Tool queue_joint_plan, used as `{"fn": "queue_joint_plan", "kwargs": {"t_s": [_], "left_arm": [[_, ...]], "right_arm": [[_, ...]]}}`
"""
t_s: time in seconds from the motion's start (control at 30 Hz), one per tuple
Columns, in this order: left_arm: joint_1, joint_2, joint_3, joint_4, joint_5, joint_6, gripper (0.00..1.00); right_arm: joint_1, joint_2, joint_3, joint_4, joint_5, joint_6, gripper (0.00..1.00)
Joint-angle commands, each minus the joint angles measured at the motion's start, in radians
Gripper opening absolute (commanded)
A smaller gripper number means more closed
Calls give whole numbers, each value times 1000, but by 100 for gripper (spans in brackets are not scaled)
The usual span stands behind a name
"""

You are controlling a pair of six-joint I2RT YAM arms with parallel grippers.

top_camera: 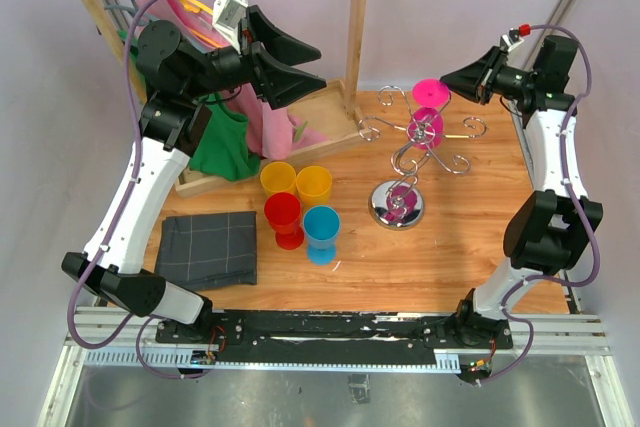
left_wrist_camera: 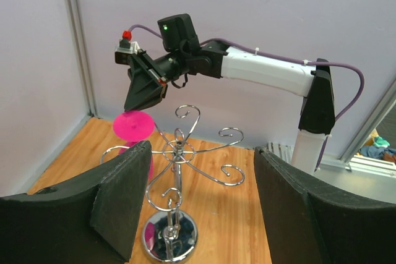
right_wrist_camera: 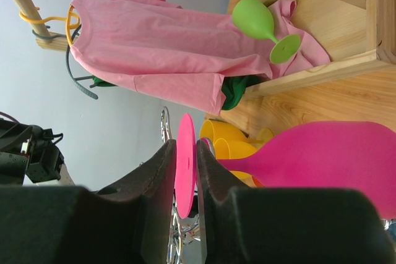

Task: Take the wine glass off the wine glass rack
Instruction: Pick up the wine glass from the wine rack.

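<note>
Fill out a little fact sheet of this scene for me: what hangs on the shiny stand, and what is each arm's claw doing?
Stand: shiny chrome wire wine glass rack with curled hooks, on the wooden table
Hanging on it: bright pink wine glass, upside down
Right gripper: fingers either side of the glass's round foot; firm grip unclear
Left gripper: open, empty, apart from the rack
Nearby: four coloured plastic cups; folded grey cloth

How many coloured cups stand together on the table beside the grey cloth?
4. The two yellow cups stand behind; the red cup and the blue cup stand in front of them. None seems hidden.
</note>
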Motion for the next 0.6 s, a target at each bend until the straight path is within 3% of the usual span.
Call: {"fn": "queue_joint_plan", "kwargs": {"t_s": [0.0, 0.13, 0.57], "left_arm": [[-8, -14, 5, 6, 8, 0, 72], [-9, -14, 5, 5, 7, 3, 72], [-9, -16, 3, 3, 6, 6, 72]], "right_arm": [[16, -4, -16, -27, -27, -43, 20], [17, -4, -16, -43, -27, -59, 19], [16, -6, -8, -44, -29, -62, 1]]}}
